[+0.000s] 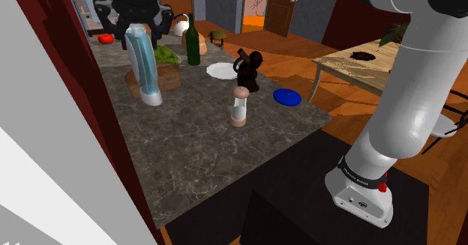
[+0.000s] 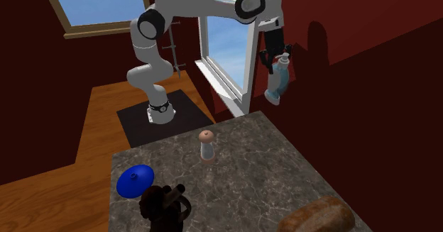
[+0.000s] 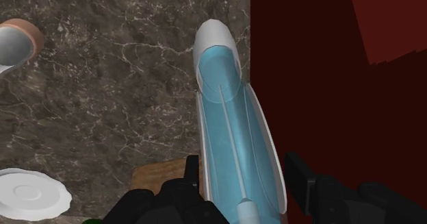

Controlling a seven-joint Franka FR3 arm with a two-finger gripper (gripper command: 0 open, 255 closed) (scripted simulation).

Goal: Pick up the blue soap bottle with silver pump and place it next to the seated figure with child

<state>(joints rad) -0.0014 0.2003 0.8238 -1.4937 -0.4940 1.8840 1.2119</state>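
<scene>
The soap bottle (image 1: 142, 64) is tall and clear blue with a pale base and a silver pump. It hangs tilted in the air over the far left part of the dark marble counter (image 1: 195, 146), close to the red wall. My gripper (image 1: 141, 28) is shut on its upper end, near the pump. In the second exterior view the soap bottle (image 2: 277, 80) dangles below the gripper (image 2: 275, 57), well above the counter. The wrist view has the soap bottle (image 3: 233, 133) clasped between both fingers (image 3: 192, 177). The dark seated figure with child (image 1: 249, 70) sits by the counter's right edge, and the same figure (image 2: 165, 206) is low in the second exterior view.
A glass shaker with a tan cap (image 1: 240, 106) stands mid-counter. A blue plate (image 1: 286, 97) and a white plate (image 1: 222, 71) flank the figure. A green wine bottle (image 1: 193, 41), greens behind a brown loaf (image 1: 166, 65) and a tomato (image 1: 106, 38) lie farther back.
</scene>
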